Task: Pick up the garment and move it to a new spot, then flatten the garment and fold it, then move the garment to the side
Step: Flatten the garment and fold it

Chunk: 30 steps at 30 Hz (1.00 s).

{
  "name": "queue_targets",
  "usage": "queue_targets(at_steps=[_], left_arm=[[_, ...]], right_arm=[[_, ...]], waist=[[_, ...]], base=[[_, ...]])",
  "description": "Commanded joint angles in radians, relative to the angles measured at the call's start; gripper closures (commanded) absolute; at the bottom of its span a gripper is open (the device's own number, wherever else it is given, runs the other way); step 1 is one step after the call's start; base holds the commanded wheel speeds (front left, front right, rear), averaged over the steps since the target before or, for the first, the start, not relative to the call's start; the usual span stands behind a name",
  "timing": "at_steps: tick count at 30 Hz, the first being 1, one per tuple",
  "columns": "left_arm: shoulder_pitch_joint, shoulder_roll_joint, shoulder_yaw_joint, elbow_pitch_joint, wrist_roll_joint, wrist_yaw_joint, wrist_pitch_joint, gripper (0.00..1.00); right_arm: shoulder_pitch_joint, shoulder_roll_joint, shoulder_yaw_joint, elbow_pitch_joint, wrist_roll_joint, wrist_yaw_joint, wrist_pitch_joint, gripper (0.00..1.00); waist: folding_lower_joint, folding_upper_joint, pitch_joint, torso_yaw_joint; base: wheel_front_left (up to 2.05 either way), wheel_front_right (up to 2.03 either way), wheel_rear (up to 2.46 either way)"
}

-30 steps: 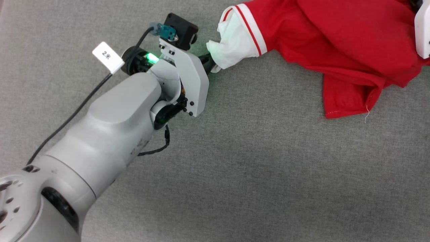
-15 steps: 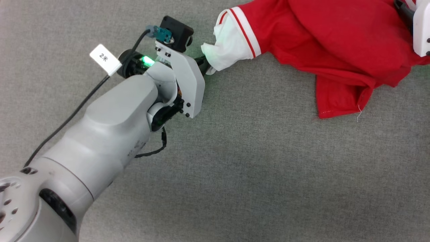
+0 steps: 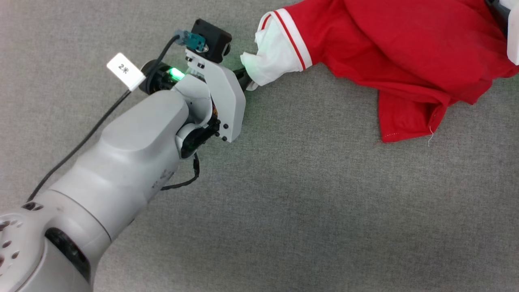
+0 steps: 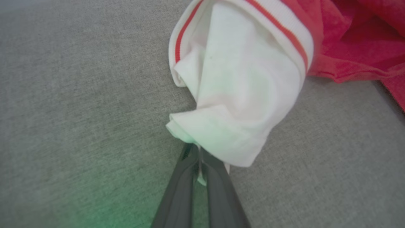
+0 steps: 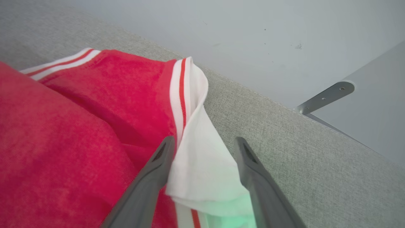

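- Red garment (image 3: 385, 48) lay crumpled on the grey cloth surface (image 3: 284, 202), its long axis running sideways between the two arms.
- The left gripper (image 4: 198, 156) was pinched tight on one white sleeve (image 4: 237, 95) at its edge.
- The right gripper (image 5: 204, 141) stood wide, straddling the other sleeve (image 5: 202, 171), not yet gripping.
- A metal bracket (image 5: 326, 96) stood beyond the far edge, well apart.

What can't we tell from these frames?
- Left wrist view: how much fabric the left hand has pinched, because the cloth drapes over its fingertips.
- Head view: the outline and chest of the garment, which runs past the top and right edges.
- Right wrist view: whether the right hand touches the white fabric between its open fingers, since that cloth is cut off by the bottom edge.
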Motion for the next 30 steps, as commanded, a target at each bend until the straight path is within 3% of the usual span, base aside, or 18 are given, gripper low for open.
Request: queue_targets(at_steps=[1,9,13,23,30], left_arm=[[0.029,-0.009,-0.011,0.0,0.001,0.001,0.013,1.0],[0.029,-0.009,-0.01,0.003,0.0,0.001,0.0,1.0],[0.019,0.001,0.008,0.011,-0.051,0.001,-0.046,1.0],[-0.094,0.005,0.152,0.102,-0.184,0.001,-0.189,1.0],[-0.277,-0.019,0.272,0.263,-0.232,0.032,-0.277,1.0]], right_arm=[[-0.007,0.0,0.0,0.001,0.005,-0.001,-0.003,1.0],[-0.003,0.008,-0.003,0.017,0.026,-0.001,-0.023,1.0],[0.003,0.011,-0.024,0.025,0.053,-0.001,-0.052,1.0],[-0.084,-0.011,-0.128,0.034,0.132,-0.001,-0.182,1.0],[-0.213,0.028,-0.24,0.063,0.206,-0.001,-0.291,1.0]], waist=[[0.0,-0.0001,0.0,-0.001],[0.0,-0.0001,-0.014,-0.004],[0.0,-0.0001,-0.035,-0.01],[0.0,-0.0001,-0.052,-0.041],[0.0,-0.0001,-0.014,-0.081]], base=[[0.0,0.0,0.0],[0.0,0.0,0.0],[0.0,0.0,0.0],[0.0,0.0,0.0],[0.0,0.0,0.0]])
